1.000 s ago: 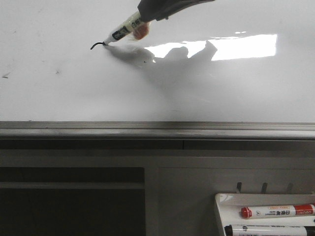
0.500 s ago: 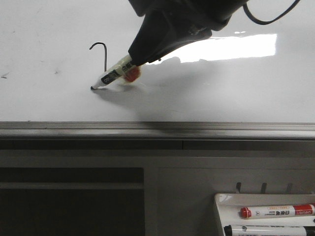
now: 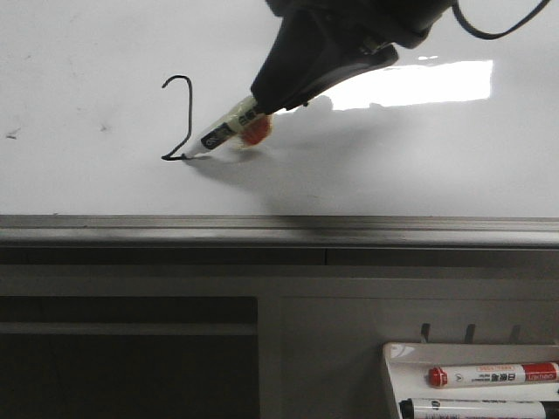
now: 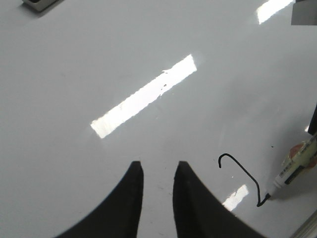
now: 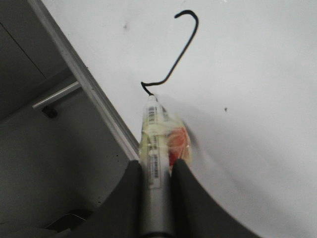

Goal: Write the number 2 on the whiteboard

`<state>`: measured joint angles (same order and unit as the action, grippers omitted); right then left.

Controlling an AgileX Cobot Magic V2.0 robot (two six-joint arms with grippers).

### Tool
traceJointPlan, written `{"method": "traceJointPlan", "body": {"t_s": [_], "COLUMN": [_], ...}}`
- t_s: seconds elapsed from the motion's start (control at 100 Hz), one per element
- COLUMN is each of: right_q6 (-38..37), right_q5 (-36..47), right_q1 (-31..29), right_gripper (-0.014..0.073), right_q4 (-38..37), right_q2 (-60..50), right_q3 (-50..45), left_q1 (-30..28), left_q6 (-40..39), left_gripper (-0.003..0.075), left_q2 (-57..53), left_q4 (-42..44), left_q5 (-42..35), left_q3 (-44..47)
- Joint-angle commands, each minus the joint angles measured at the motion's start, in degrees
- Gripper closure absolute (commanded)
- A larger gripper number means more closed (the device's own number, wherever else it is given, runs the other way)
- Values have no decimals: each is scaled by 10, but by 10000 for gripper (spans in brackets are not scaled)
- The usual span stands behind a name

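The right gripper [image 3: 262, 109] comes in from the upper right of the front view, its fingers [image 5: 183, 191] clenched on a marker [image 3: 225, 131] with a white barrel and something orange-red against it, blurred in every view. The marker tip touches the whiteboard [image 3: 419, 166] at left of centre, at the end of a short stroke. The number 2 [image 3: 181, 118] is unfinished: hooked top, long stem, the start of a base. The left gripper [image 4: 157, 173] hovers over bare board, fingers slightly parted and holding nothing. At lower right, a white tray [image 3: 395, 367] holds a red-capped marker [image 3: 493, 375] and another marker [image 3: 479, 408], probably black.
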<state>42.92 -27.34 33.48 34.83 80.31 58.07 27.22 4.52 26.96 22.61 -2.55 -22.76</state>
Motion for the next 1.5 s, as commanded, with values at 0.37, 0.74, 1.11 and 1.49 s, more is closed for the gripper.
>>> {"method": "traceJointPlan", "body": {"t_s": [0.37,0.74,1.11,1.49], "right_q6": [0,1,1,0], "right_q5": [7,-11,-20,-16], "right_q1": [5,131,134,161], "right_gripper": [643,643,643,643], "right_q4": [-20,-95,-103,-97], "right_q2": [-72,-82,-71,-75], "right_q3": [-12,8,38,46], "left_q1": [-1,41,148,147], "left_q6": [-7,-7,-1,-1], "left_gripper": [589,367,303,311], "left_q2": [1,59,242,302], "left_q4": [-6,37,96,99], "left_q5": [-61,-89,-113,-122], "left_q3": [-21,2,-9,-21]}}
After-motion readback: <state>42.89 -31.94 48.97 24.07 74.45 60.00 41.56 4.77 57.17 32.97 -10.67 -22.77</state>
